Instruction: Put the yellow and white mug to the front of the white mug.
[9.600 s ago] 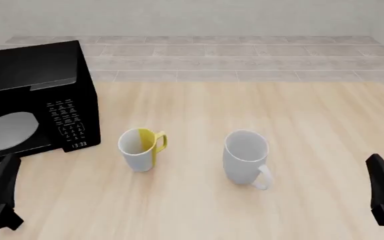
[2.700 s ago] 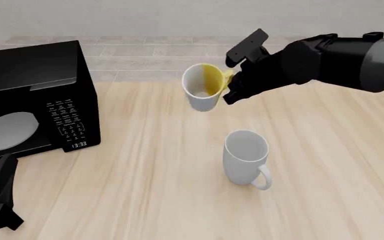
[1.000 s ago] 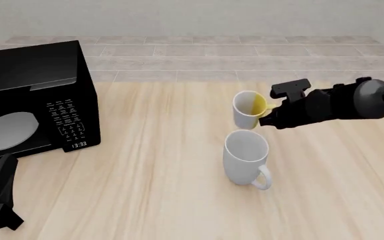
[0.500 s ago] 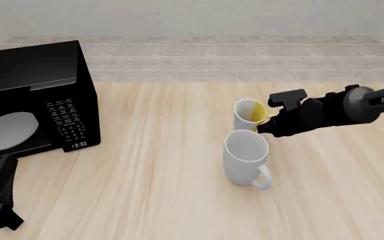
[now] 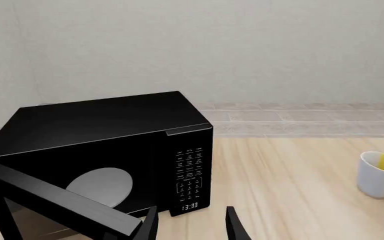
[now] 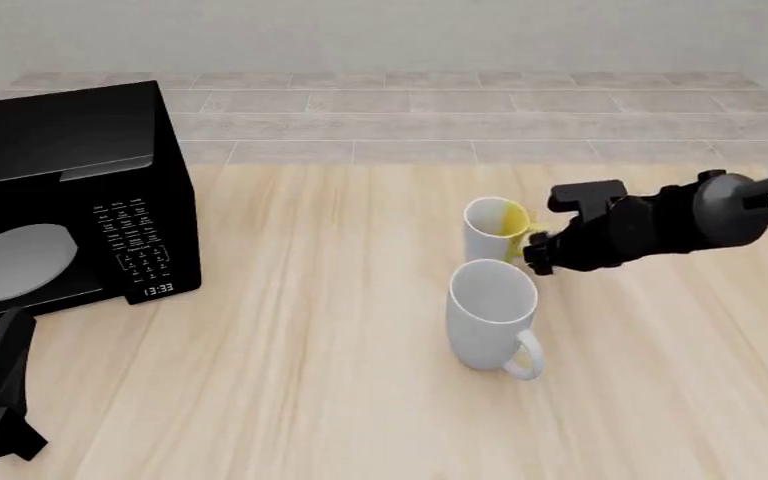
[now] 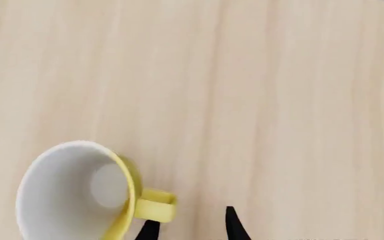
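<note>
Right claw point(image 6: 534, 252) sits beside the yellow and white mug's point(image 6: 488, 228) handle, fingertips parted, gripping nothing. Mug stands upright on the table point(image 6: 331, 380), just beyond the white mug point(image 6: 491, 315); placement appears complete. Left claw point(image 5: 190, 225) idles, spread, near the microwave point(image 6: 71, 200).

small mug point(image 6: 488, 228): white outside, yellow handle, yellow on part of the inside
big mug point(image 6: 492, 316): all white
microwave point(image 6: 64, 200): black, with tiny white buttons and numbers
bench point(image 6: 357, 400): light wood with stripes
right pincer point(image 6: 539, 252): black
wall point(image 5: 245, 50): pale grey
</note>
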Controlling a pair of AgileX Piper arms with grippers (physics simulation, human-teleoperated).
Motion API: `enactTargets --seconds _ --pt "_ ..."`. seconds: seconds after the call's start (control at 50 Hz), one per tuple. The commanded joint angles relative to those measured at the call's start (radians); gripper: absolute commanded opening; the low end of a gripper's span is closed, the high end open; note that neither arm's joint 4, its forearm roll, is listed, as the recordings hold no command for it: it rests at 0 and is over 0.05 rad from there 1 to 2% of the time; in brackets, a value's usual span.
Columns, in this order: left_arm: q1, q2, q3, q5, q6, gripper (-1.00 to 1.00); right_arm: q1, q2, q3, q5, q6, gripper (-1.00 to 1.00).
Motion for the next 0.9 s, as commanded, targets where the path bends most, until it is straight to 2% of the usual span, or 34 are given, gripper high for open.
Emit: enactTargets --seconds 0.02,0.54,0.9 --pt "0.000 0.000 0.000 0.000 0.000 1.00 0.013 -0.026 0.043 -0.005 -0.016 1.00" --pt "0.000 0.000 0.000 0.000 0.000 1.00 0.011 -0.158 0.224 -0.080 0.003 1.00" --pt "0.000 0.000 0.000 0.000 0.000 1.00 0.007 -0.404 0.379 -0.052 0.010 1.00"
